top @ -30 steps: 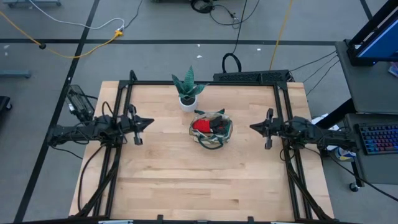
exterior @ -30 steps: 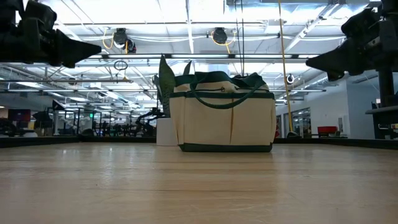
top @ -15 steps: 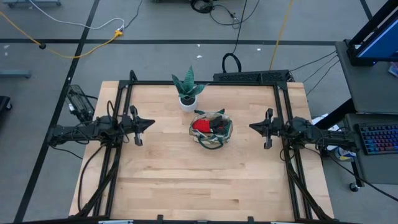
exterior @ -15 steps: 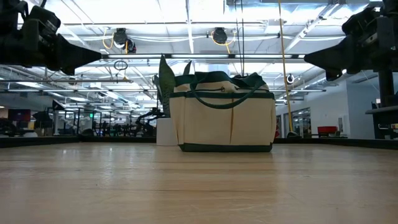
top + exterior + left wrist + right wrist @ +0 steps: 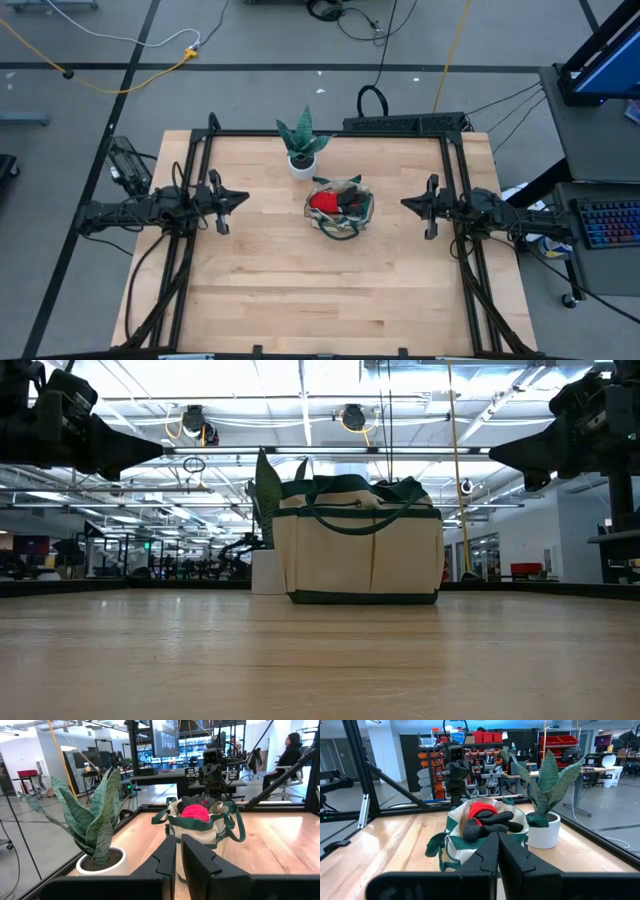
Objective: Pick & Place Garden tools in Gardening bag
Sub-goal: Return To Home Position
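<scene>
Left tool (image 5: 238, 197) is held at nine o'clock of the bag (image 5: 340, 212), well apart from it, its fingers (image 5: 166, 857) drawn narrow with only a slit between them and nothing gripped. Right tool (image 5: 408, 204) is set opposite at three o'clock, equally clear of the bag, its fingers (image 5: 487, 852) pressed together and empty. Both are raised above the bench (image 5: 300, 300) and pointed at the bag. The bag is stood upright, just off the bench's middle toward twelve o'clock, with a green loop handle hung down its near side. A red-and-black glove (image 5: 325, 201) is lodged in its open top. A potted plant (image 5: 301, 145) is placed just beside the bag at eleven o'clock. Beyond the bench, a seated person (image 5: 290, 755) is caught in the left wrist view.
</scene>
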